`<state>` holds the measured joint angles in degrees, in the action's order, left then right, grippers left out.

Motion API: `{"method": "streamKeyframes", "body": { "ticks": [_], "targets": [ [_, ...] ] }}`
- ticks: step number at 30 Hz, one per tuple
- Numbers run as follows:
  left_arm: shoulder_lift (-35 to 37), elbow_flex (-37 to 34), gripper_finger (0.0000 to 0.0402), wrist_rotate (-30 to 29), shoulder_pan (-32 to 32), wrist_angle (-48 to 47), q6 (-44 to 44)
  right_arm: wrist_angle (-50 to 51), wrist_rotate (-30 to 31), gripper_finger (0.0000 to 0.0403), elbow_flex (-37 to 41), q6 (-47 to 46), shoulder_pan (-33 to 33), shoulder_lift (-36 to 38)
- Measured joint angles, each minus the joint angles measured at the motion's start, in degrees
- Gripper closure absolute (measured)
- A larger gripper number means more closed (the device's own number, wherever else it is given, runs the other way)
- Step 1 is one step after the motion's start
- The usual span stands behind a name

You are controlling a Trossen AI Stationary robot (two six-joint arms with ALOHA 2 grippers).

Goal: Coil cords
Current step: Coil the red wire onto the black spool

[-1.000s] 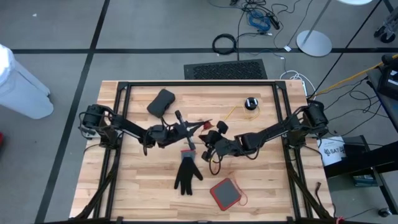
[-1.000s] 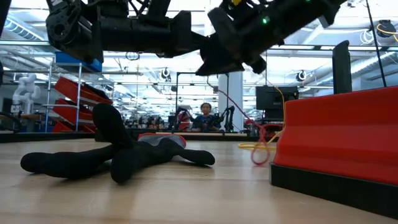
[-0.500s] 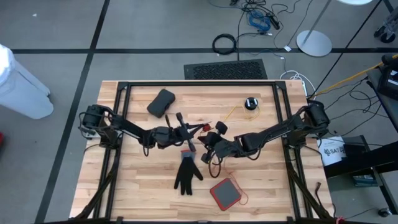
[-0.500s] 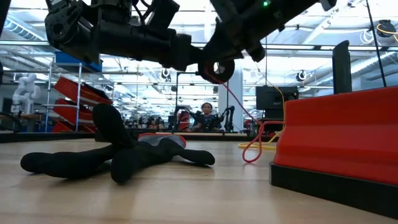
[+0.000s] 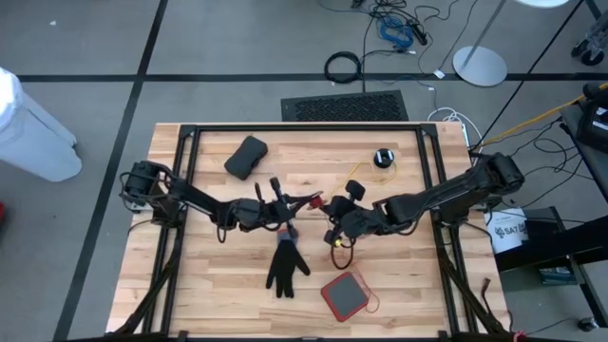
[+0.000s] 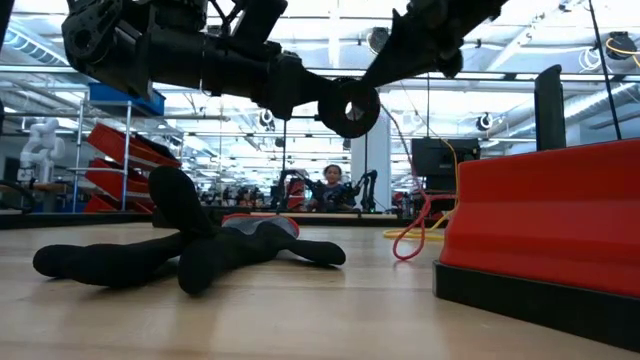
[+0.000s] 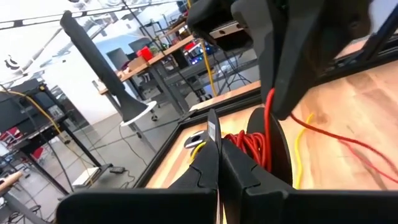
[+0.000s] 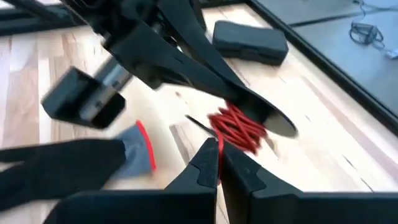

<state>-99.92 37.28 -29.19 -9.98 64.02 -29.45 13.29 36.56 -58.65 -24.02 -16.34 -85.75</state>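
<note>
The robot has two long, thin arms, the left arm and the right arm, and both are black all over. Each arm is made of round chunky joints with straight tubes between them, and each one ends in two flat, pointy black fingers. Thin black cables run along the arms.

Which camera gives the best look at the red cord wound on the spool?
The right wrist view: the red cord shows as a clear wound bundle held by the left gripper. The left wrist view shows the windings partly hidden behind its fingers; the high view gives only a small red speck; the low view shows a hanging loop.
</note>
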Motion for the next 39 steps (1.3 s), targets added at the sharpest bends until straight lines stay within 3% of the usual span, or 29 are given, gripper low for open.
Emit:
{"method": "streamKeyframes", "body": {
  "ticks": [21,39],
  "targets": [
    [6.3,-0.2,0.0401,2.4,-5.2,-0.7,0.5,10.5,-0.2,0.0379,0.0,1.8,-1.7,1.2],
    [7.6,-0.2,0.0401,2.9,-5.5,-0.5,0.7,11.3,-3.9,0.0378,0.0,0.8,-4.8,1.1]
  ]
}}
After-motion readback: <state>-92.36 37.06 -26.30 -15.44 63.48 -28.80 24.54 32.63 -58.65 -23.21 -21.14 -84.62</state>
